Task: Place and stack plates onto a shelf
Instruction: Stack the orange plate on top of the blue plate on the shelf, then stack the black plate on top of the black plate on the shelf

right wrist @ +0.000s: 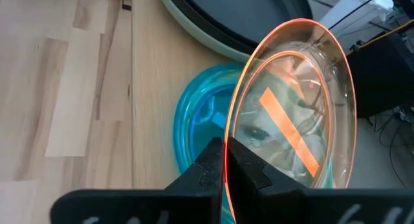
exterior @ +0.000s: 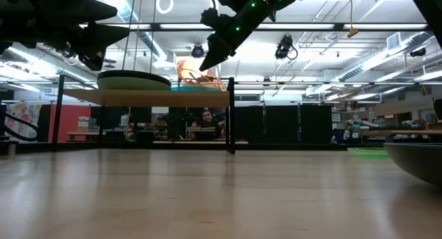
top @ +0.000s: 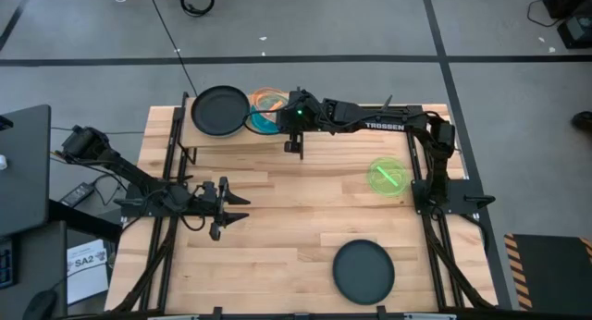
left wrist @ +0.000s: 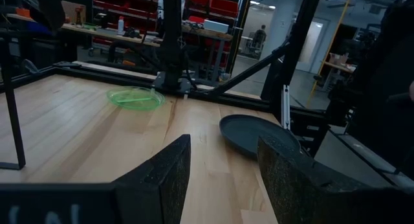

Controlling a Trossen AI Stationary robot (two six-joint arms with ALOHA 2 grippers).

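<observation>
The shelf [top: 277, 141] stands at the table's far left. On it a black plate [top: 220, 110] lies in a mint plate [exterior: 133, 80], and a blue plate [right wrist: 197, 117] lies flat beside them. My right gripper [right wrist: 226, 160] is shut on an orange plate [right wrist: 291, 114], held tilted over the blue plate. A bright green plate [top: 388, 177] and a second black plate [top: 363, 269] lie flat on the table. My left gripper [left wrist: 223, 169] hovers open over the table's left middle, touching nothing. My right gripper pinches the orange plate's rim [right wrist: 228, 143] between its two fingers [right wrist: 208, 167], coming from the table's right side. The plate is lifted clear and stands steeply tilted on edge above the blue plate [exterior: 197, 88].
The shelf's thin black legs [exterior: 231, 118] stand on the tabletop near my right gripper [top: 280, 114]. Bare wood lies between the shelf and the second black plate [left wrist: 255, 134]. A person sits in the room beyond the table [exterior: 206, 118].
</observation>
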